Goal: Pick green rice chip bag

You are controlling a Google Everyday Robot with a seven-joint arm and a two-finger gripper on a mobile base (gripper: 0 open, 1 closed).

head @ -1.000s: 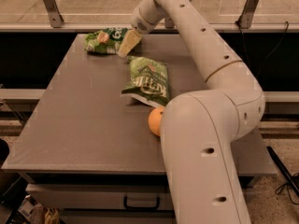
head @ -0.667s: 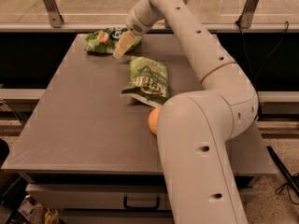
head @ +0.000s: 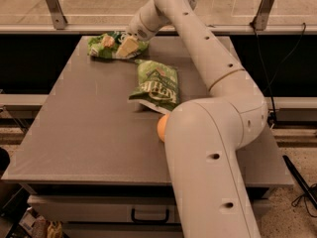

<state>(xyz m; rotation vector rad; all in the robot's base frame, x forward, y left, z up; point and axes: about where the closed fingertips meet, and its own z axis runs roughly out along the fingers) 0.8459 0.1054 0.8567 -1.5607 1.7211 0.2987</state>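
Observation:
The green rice chip bag [head: 102, 45] is a small wide light-green glossy bag. It lies at the far left of the grey table [head: 84, 128]. My gripper [head: 126, 47] is at the bag's right end, with its pale fingers [head: 128, 46] pointing down and left over the bag. The arm reaches across the table from the lower right and covers the bag's right edge.
A longer, darker green bag with white block lettering [head: 156, 84] lies mid-table, just below my gripper. An orange [head: 162, 128] sits beside my arm's lower link. A metal rail and glass run behind the far table edge.
My gripper has moved left, from beside the light-green bag to over its right end. The light-green bag has shifted slightly left; the other bag and the orange have not moved.

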